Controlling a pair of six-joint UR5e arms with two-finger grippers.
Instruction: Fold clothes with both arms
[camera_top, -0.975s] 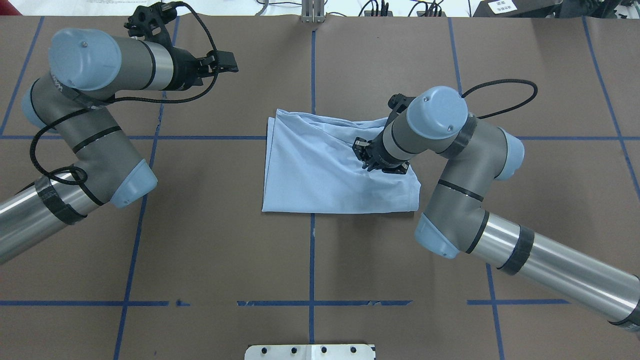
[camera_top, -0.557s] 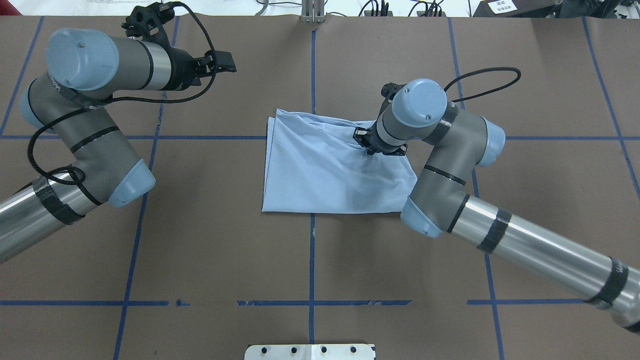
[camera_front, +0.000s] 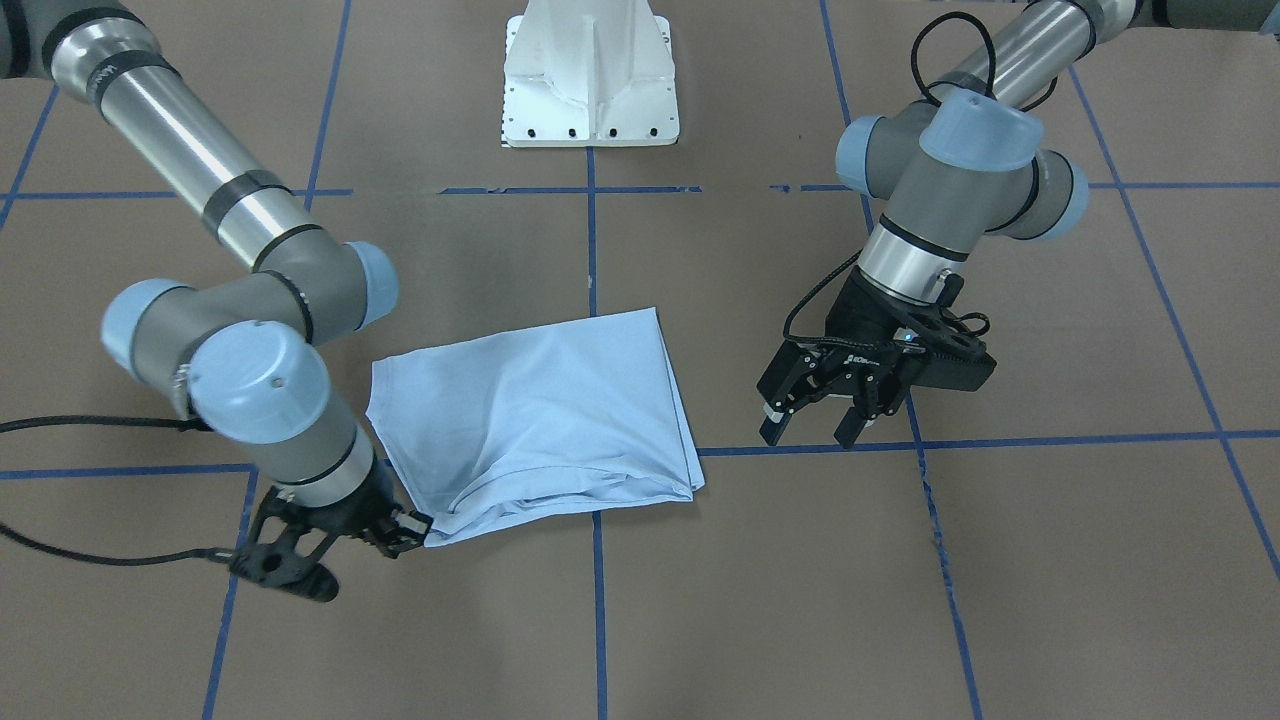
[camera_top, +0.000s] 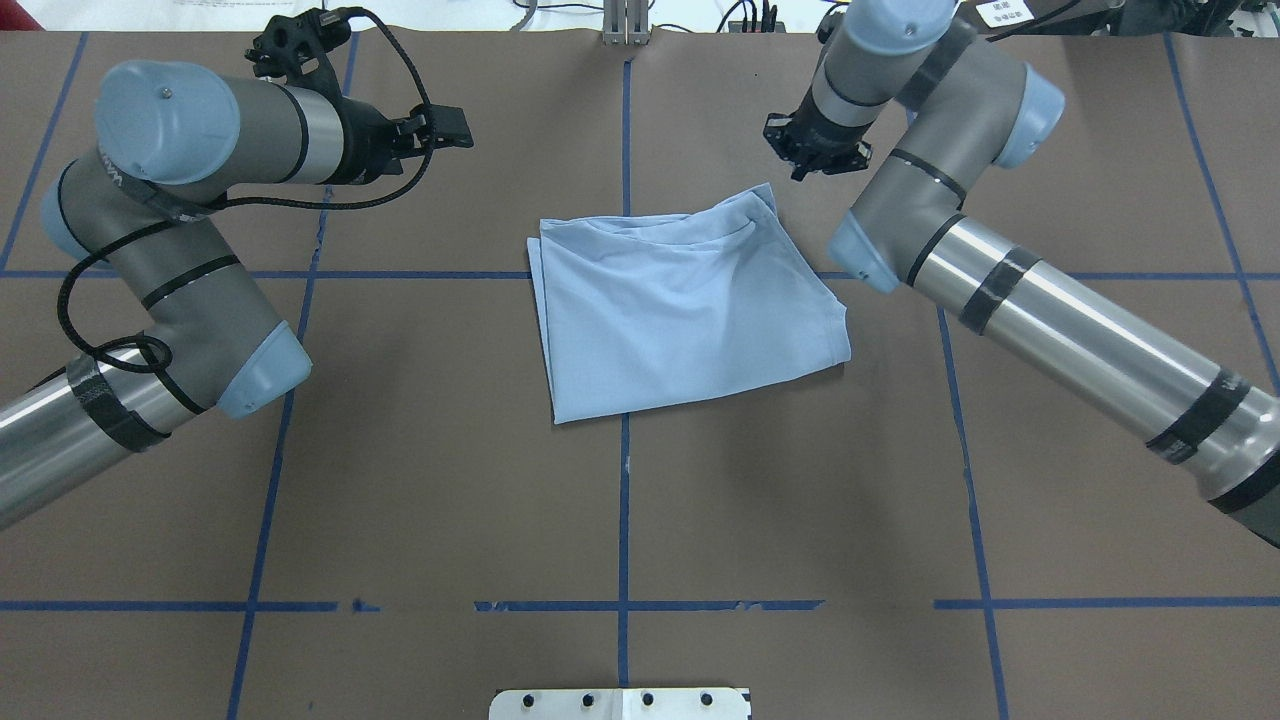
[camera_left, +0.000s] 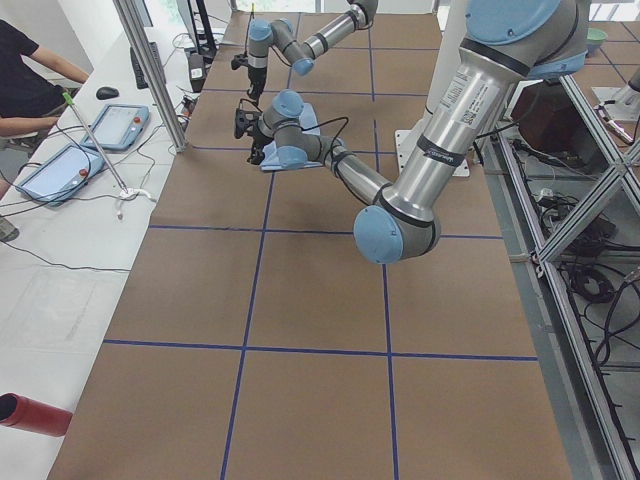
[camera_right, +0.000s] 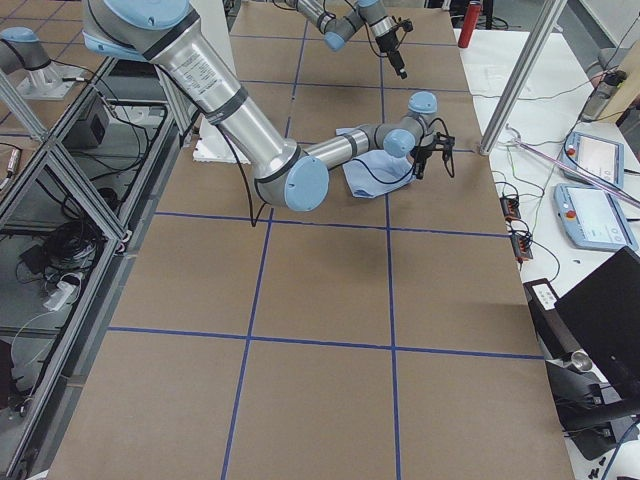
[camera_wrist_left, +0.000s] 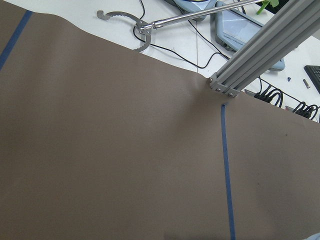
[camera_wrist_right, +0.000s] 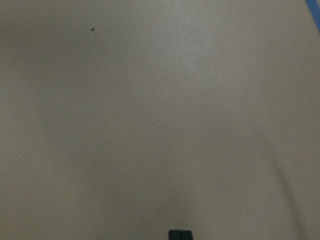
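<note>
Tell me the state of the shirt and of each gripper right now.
T-shirt: folded over, lying on the table.
Left gripper: open, empty, off to one side of the T-shirt.
Right gripper: shut, close by one corner of the T-shirt; no cloth shows in its wrist view.

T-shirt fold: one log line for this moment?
T-shirt folded, rumpled | right gripper shut, beside its corner | left gripper open, apart
</note>
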